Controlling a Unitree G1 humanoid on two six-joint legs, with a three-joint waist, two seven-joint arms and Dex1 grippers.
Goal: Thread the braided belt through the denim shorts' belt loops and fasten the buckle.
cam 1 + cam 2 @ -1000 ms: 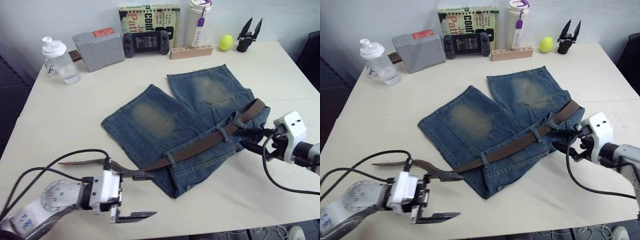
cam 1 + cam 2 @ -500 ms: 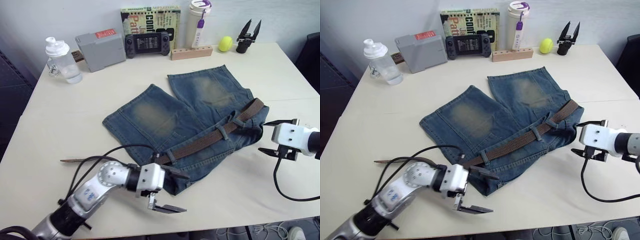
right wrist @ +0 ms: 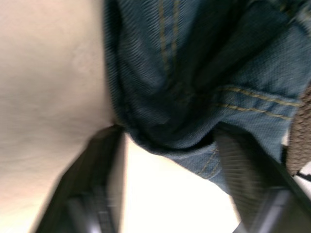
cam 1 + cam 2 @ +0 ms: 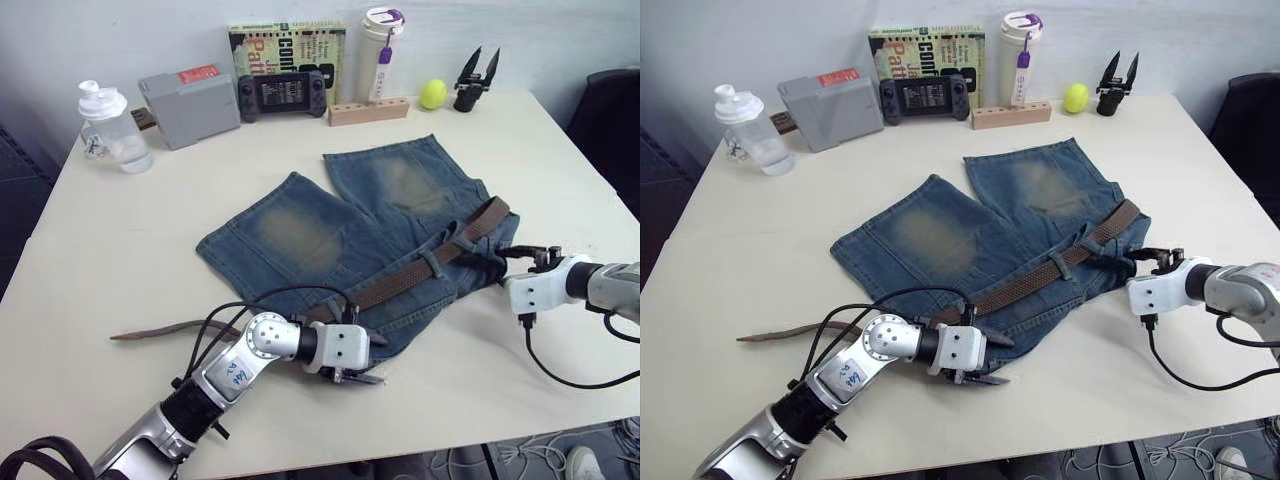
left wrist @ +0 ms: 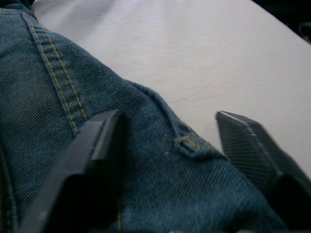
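The denim shorts lie flat mid-table, waistband toward me. The braided belt runs along the waistband under a belt loop, and its loose tail trails off to the left on the table. The buckle is hidden. My left gripper is open at the shorts' near waistband corner, which lies between its fingers. My right gripper is open at the shorts' right end, with a fold of denim between its fingers.
Along the far edge stand a water bottle, a grey box, a game controller, a book, a white tumbler, a wooden block, a yellow ball and a spare black gripper. A dark chair stands at the right.
My left gripper has swung right from beside the belt's tail to the shorts' near corner. My right gripper drew back, then closed in on the shorts' right end. The camera shifted slightly.
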